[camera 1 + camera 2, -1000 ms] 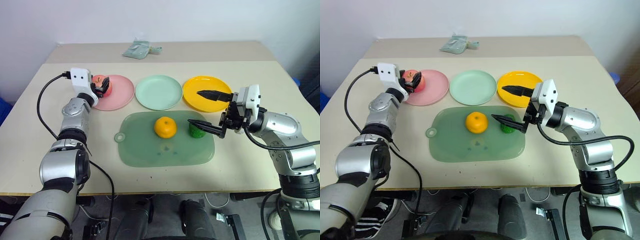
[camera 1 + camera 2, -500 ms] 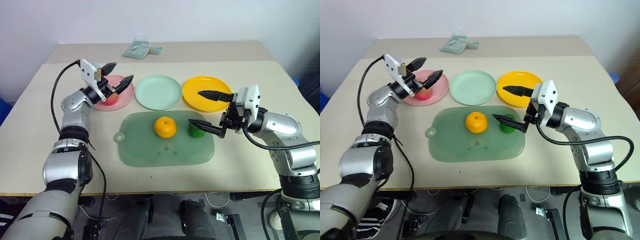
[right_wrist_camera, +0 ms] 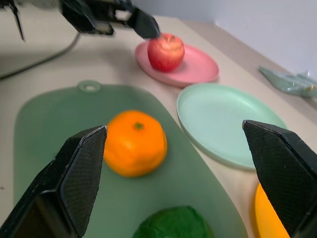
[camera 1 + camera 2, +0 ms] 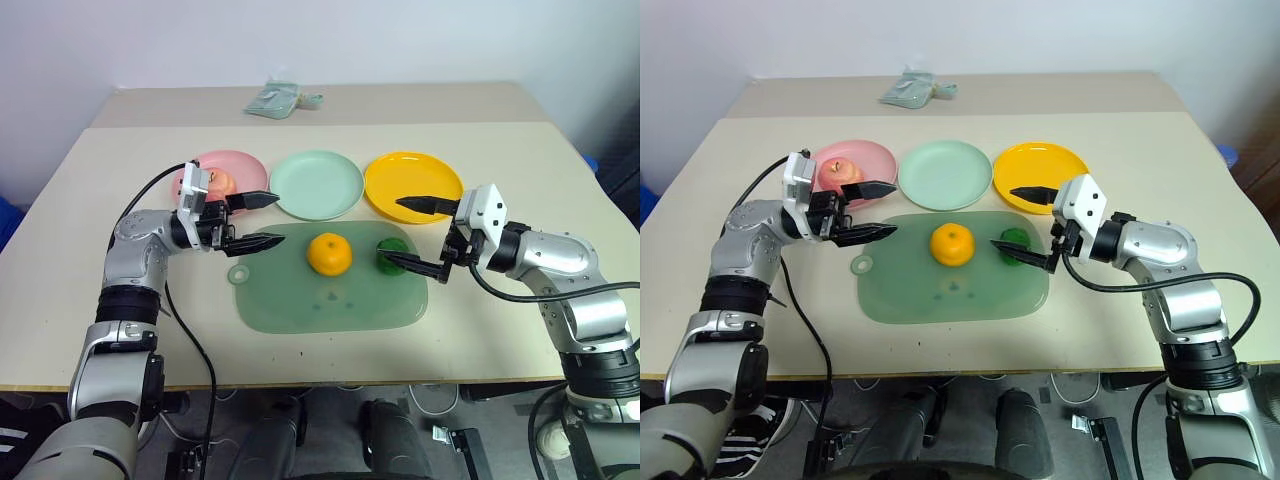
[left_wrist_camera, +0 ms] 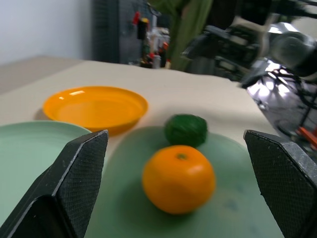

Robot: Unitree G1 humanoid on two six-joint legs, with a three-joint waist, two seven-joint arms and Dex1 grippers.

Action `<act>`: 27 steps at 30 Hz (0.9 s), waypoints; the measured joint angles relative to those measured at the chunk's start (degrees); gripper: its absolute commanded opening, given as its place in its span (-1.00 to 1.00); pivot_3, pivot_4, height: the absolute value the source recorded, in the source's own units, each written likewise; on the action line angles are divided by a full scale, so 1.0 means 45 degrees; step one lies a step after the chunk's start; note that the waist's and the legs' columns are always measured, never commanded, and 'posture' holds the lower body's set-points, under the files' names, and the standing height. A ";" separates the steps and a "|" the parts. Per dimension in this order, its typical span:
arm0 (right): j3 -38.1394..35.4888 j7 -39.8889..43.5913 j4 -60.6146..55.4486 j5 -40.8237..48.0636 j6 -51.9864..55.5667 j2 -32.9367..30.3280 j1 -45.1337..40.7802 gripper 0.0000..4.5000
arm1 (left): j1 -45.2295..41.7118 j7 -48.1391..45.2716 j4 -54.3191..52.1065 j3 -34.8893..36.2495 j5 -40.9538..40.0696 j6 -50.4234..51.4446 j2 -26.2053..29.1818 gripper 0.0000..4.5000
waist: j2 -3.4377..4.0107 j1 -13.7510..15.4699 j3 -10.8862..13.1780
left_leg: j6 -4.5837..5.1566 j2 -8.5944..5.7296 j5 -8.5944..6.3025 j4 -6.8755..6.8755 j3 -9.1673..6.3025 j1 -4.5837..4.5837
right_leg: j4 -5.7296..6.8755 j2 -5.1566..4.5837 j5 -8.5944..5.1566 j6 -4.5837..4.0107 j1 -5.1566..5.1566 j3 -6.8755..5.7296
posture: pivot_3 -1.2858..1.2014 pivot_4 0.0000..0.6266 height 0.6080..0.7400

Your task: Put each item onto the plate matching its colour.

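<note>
Apple (image 4: 839, 171) rests on the pink plate (image 4: 872, 166) toward the table's (image 4: 1200, 180) far left edge, so one of three items looks sorted. Mandarin (image 4: 952, 244) and green bumpy ball (image 4: 1014, 241) sit side by side on the pale green mat (image 4: 910, 295) at the table's middle, while the mint plate (image 4: 945, 174) and yellow-orange plate (image 4: 1040, 163) behind it are bare. Left end effector (image 4: 873, 208), spread wide and holding nothing, points toward the mandarin. Right end effector (image 4: 1023, 227), also spread and unladen, hovers near the green ball.

No readable text or labels, seemingly.
</note>
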 measured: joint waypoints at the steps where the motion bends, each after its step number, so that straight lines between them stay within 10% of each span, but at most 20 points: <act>1: 0.0000 -0.0003 0.0000 -0.0007 -0.0005 0.0000 0.0000 1.00 | 0.0000 0.0007 -0.0141 -0.0002 -0.0016 0.0140 0.0001 0.99 | 0.0000 -0.0002 0.0000 | 0.0000 0.0000 0.0000 0.0000 0.0002 0.0000 | -0.0002 0.0000 0.0000 0.0000 0.0000 0.0001 | 0.03 -0.52 1.00; 16: -0.0033 -0.0031 -0.0388 0.0753 0.0442 0.0120 -0.0046 1.00 | 0.0178 0.1003 -0.0426 -0.0742 0.0714 -0.1140 -0.0840 0.99 | 0.0000 -0.0029 0.0000 | 0.0000 0.0000 0.0000 -0.0005 0.0007 -0.0001 | -0.0008 -0.0006 0.0000 -0.0001 -0.0007 0.0007 | 0.03 -0.52 1.00; 27: 0.0813 -0.1531 -0.1248 0.0727 0.1805 0.0923 -0.0908 1.00 | 0.0281 -0.0124 0.0446 -0.0496 0.0375 -0.0659 0.0853 0.99 | 0.0006 -0.0015 -0.0002 | 0.0000 0.0010 0.0000 -0.0013 0.0009 -0.0003 | -0.0013 0.0009 0.0005 -0.0010 -0.0016 0.0014 | 0.03 -0.52 1.00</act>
